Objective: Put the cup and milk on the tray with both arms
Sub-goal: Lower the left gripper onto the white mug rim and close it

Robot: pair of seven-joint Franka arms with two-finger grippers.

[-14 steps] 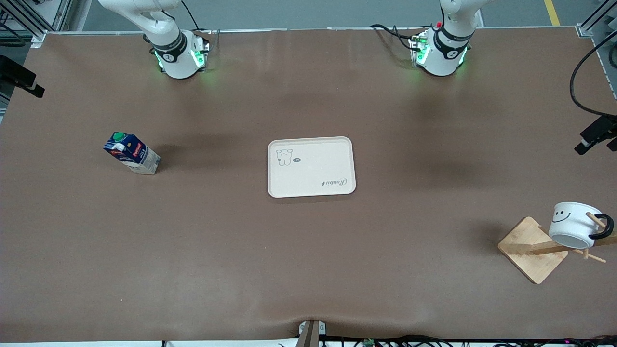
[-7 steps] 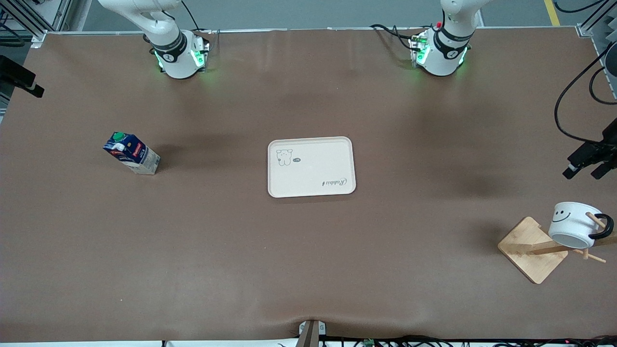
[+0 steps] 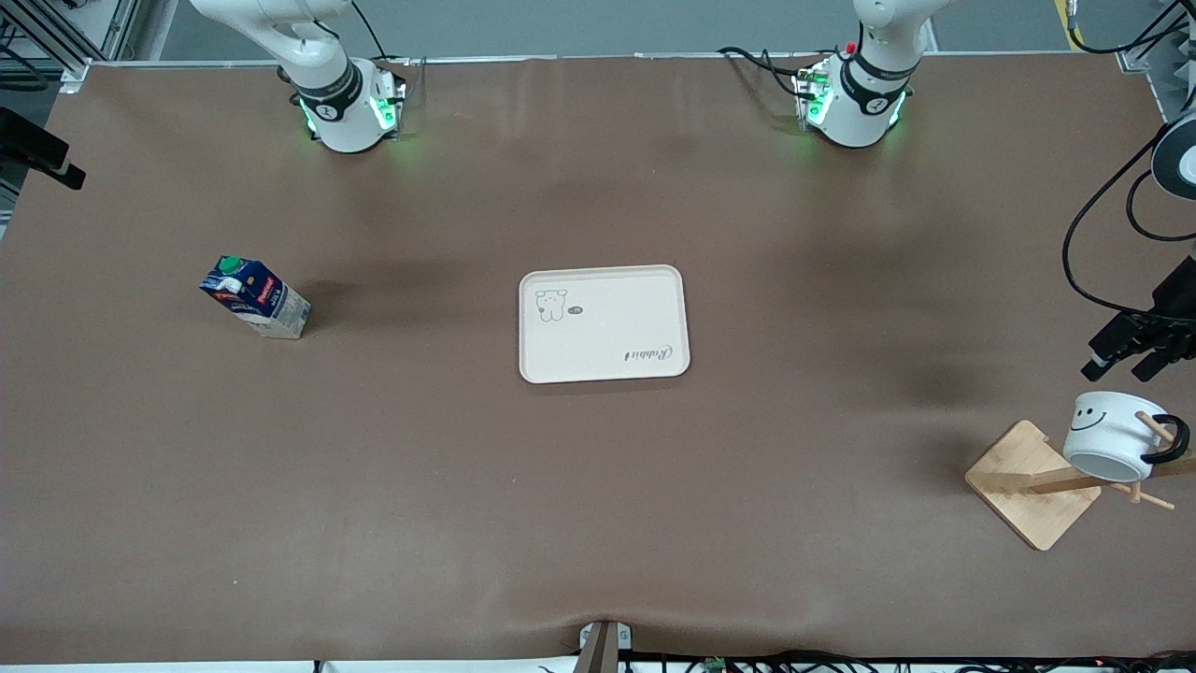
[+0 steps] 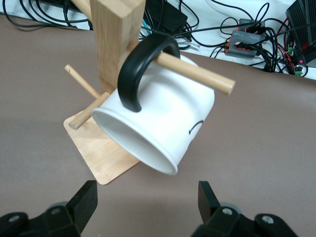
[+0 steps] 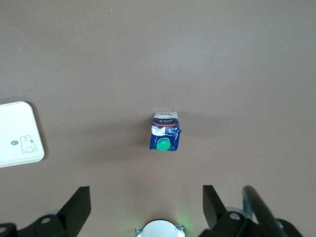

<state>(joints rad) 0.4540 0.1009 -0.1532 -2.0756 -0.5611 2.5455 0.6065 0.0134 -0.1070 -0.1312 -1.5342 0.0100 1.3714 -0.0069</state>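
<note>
The white smiley cup (image 3: 1112, 435) hangs tilted by its black handle on a peg of a wooden stand (image 3: 1028, 486), near the left arm's end of the table. My left gripper (image 3: 1124, 363) hovers just above the cup, open. In the left wrist view the cup (image 4: 163, 123) lies ahead of the left gripper (image 4: 145, 192), with nothing between the fingers. The milk (image 3: 254, 297) stands toward the right arm's end of the table. My right gripper (image 5: 146, 197) waits open high over the milk (image 5: 165, 133). The cream tray (image 3: 604, 323) lies mid-table with nothing on it.
The stand's post (image 4: 113, 29) and pegs (image 4: 197, 74) crowd the cup's handle. Cables and boxes (image 4: 242, 37) lie off the table's edge close to the stand. A corner of the tray (image 5: 19, 133) shows in the right wrist view.
My left gripper has come in from the table's end and dropped toward the cup on the stand. The right arm, milk, cup and tray have not moved.
</note>
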